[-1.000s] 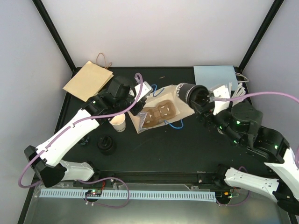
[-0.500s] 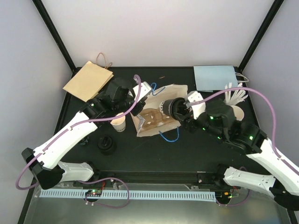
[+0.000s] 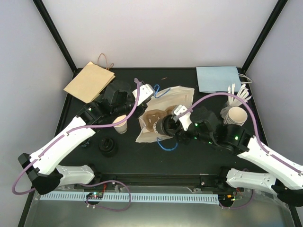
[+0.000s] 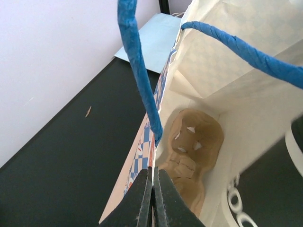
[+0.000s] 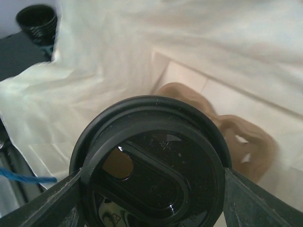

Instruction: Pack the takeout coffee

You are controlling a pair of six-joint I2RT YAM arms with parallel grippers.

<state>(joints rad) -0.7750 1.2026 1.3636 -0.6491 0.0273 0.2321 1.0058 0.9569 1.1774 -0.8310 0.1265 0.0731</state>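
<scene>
Black surface [image 3: 189, 158], bearing: flat brown paper bag [image 3: 89, 81], far left; flat pale-blue paper bag [image 3: 217, 78], far right; white paper bag with blue handles [image 3: 182, 94], centre; white paper cup [image 3: 121, 125]; black plastic lid [image 3: 108, 147].

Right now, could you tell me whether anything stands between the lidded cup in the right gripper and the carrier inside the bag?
Nothing visible does. The left gripper pinches the rim of the bag, holding the mouth open, and the lidded cup in the right gripper sits at that mouth with the carrier bare beyond it.
</scene>
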